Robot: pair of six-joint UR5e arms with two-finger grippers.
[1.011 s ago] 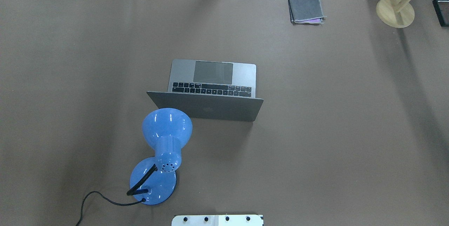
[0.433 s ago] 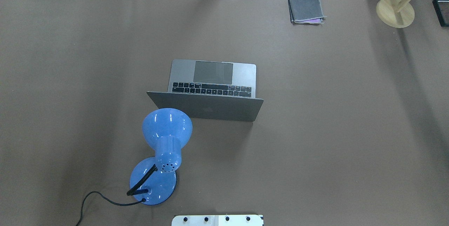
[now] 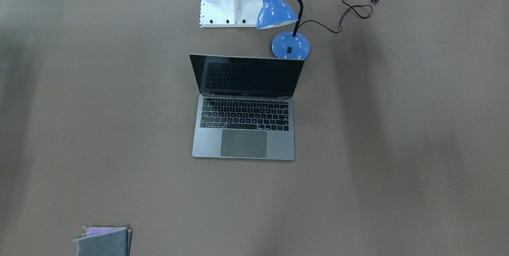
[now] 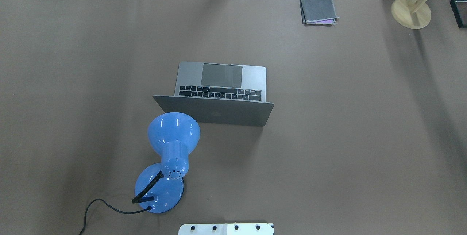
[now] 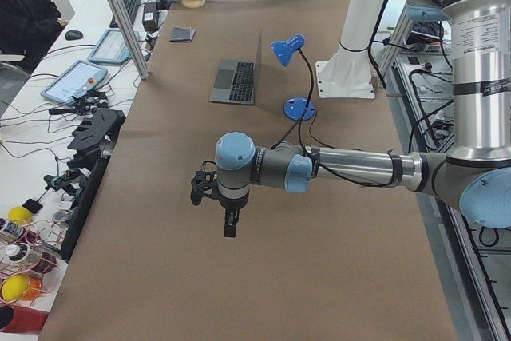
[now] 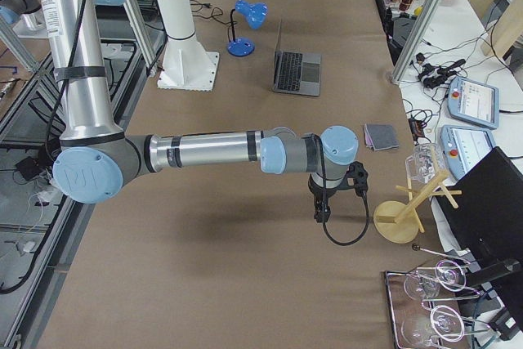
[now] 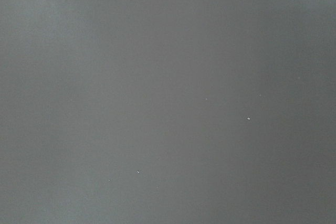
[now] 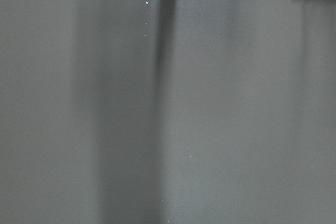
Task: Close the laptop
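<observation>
- The laptop (image 4: 222, 81) sits mid-table, between the two arms and well apart from both grippers.
- The left gripper (image 5: 230, 229) hangs over bare table (image 4: 346, 147) toward the robot's left end, fingers pointing down. It shows only in the side view, so I cannot tell whether it is spread or pressed together.
- The right gripper (image 6: 321, 217) hangs toward the right end, near the wooden stand (image 6: 398, 220). Its state likewise cannot be told.
- The laptop is open, lid roughly upright with its grey back toward the robot. The screen is dark, the keys black, and the trackpad is on the far side.
- The blue lamp (image 4: 173, 133) stands just behind the lid, on the robot's left.
</observation>
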